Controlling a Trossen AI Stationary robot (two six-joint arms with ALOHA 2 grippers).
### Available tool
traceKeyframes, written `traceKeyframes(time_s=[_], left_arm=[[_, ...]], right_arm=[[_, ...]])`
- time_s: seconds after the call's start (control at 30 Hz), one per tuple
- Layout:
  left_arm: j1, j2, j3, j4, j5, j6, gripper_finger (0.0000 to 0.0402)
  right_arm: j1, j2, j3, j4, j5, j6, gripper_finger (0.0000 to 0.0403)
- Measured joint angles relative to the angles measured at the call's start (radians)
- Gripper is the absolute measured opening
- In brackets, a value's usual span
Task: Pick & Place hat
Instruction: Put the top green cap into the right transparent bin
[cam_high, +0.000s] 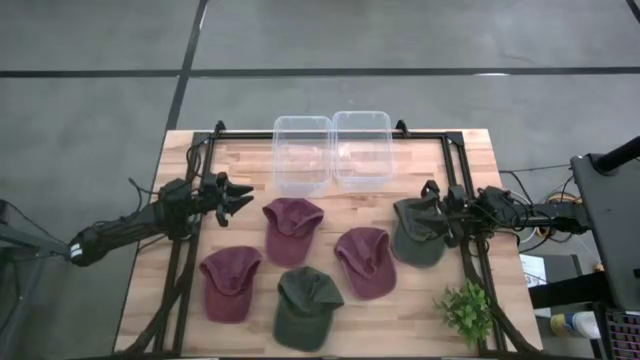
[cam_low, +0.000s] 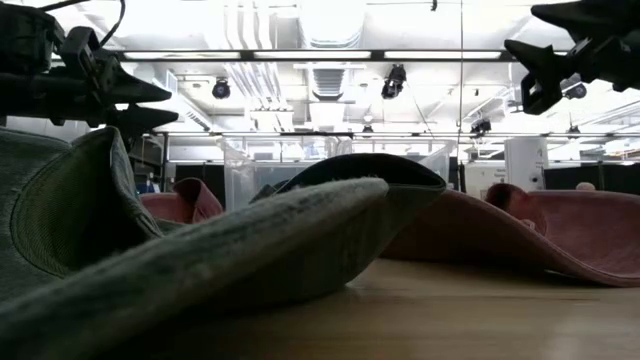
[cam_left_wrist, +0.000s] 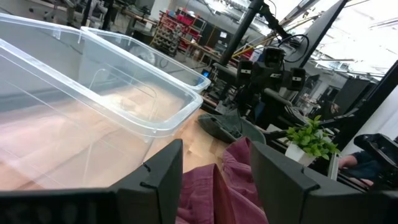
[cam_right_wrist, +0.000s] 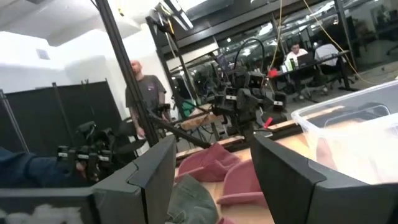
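Note:
Five caps lie crown-up on the wooden table: three maroon (cam_high: 292, 228) (cam_high: 230, 282) (cam_high: 365, 260) and two green (cam_high: 305, 305) (cam_high: 418, 232). My left gripper (cam_high: 238, 198) is open and hovers near the table's left side, pointing at the far maroon cap (cam_left_wrist: 214, 190), which shows between its fingers. My right gripper (cam_high: 432, 202) is open and sits above the right green cap (cam_right_wrist: 193, 200). In the low view both grippers, the left (cam_low: 135, 100) and the right (cam_low: 525, 70), stand well above the table.
Two clear plastic bins (cam_high: 302, 152) (cam_high: 361, 148) stand side by side at the table's far edge. A small potted plant (cam_high: 465, 310) stands at the near right corner. A black frame (cam_high: 455, 150) borders the work area. People (cam_right_wrist: 146, 93) show in the room behind.

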Motion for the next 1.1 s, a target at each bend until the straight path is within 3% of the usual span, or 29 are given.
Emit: traceKeyframes(time_s=[0.13, 0.27, 0.47, 0.73, 0.83, 1.1], left_arm=[[0.000, 0.000, 0.000, 0.001, 0.000, 0.000, 0.0178], [0.000, 0.000, 0.000, 0.004, 0.000, 0.000, 0.0178], [0.000, 0.000, 0.000, 0.004, 0.000, 0.000, 0.0178], [0.000, 0.000, 0.000, 0.002, 0.000, 0.001, 0.0178], [0.000, 0.000, 0.000, -0.001, 0.000, 0.001, 0.0178], [0.000, 0.000, 0.000, -0.001, 0.000, 0.001, 0.0178]], right_arm=[[0.000, 0.000, 0.009, -0.014, -0.006, 0.008, 0.0203], [0.004, 0.011, 0.088, -0.140, -0.038, 0.009, 0.0203], [0.023, 0.126, 0.333, -0.575, -0.047, 0.034, 0.0203], [0.024, 0.432, 0.624, -1.085, -0.047, 0.118, 0.0203], [0.024, 0.527, 0.693, -1.155, -0.047, 0.115, 0.0203], [0.024, 0.723, 0.807, -1.143, -0.047, 0.112, 0.0203]])
